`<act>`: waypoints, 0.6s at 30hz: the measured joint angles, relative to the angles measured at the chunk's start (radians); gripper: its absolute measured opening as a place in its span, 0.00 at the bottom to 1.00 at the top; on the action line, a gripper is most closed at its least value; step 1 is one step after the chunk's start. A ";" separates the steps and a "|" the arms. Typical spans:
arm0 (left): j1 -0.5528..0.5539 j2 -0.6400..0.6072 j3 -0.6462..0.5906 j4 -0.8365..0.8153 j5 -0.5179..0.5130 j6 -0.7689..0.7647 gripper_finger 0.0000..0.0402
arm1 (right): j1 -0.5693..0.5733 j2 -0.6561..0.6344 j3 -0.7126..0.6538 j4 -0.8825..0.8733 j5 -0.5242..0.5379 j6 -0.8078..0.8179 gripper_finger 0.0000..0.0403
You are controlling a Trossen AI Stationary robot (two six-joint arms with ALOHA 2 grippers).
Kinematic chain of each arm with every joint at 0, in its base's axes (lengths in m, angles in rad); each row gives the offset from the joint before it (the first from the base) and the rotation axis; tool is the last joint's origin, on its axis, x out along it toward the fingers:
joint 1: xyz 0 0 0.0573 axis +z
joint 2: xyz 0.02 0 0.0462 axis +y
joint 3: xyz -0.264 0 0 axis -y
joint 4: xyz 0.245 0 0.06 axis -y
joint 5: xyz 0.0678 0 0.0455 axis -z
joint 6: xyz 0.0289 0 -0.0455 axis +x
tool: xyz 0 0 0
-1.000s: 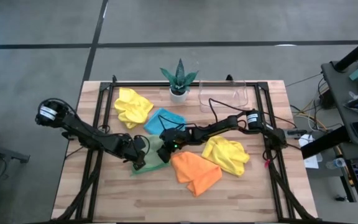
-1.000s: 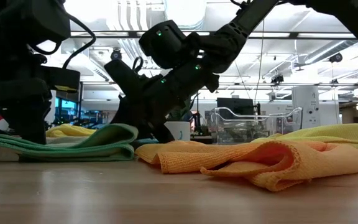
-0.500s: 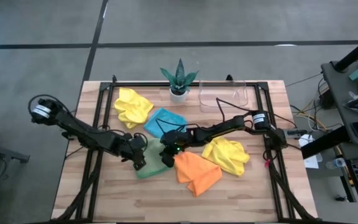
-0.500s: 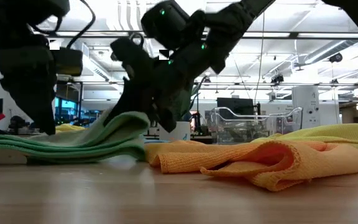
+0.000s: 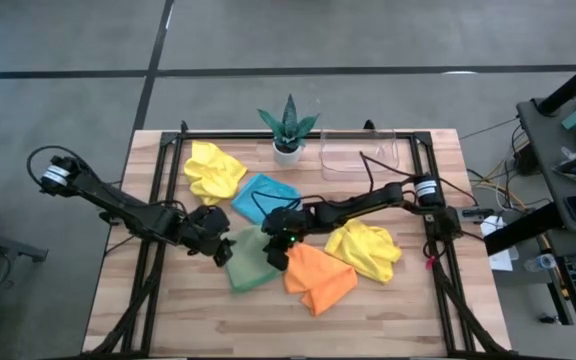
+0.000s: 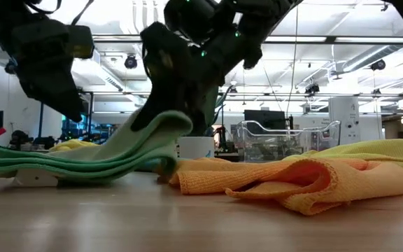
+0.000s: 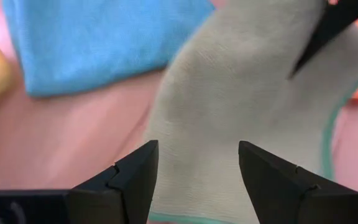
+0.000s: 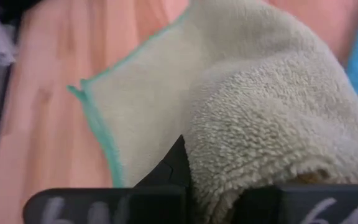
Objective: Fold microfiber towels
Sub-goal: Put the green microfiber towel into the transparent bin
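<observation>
We find bare table (image 5: 168, 310) along the near edge. The orange towel (image 5: 318, 280) and yellow towel (image 5: 366, 248) crowd the right; the plant (image 5: 288, 128) and what seems a clear tray (image 5: 360, 155) block the far side.

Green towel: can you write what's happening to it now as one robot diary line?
right gripper: shut on green towel, lifting its edge | left gripper: open, beside it | step: fold underway

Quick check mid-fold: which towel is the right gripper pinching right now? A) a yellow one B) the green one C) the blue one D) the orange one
B: the right gripper is shut on an edge of the green towel and lifts it off the table, as the low view shows.
</observation>
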 joint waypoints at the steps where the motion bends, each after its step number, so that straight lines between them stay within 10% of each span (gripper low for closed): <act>1: 0.000 -0.001 0.000 -0.003 -0.008 0.005 0.52 | 0.000 -0.013 0.000 -0.004 -0.008 -0.005 0.03; 18: 0.000 0.000 0.000 0.005 -0.052 0.012 0.52 | -0.054 -0.361 0.000 -0.326 -0.029 -0.112 0.03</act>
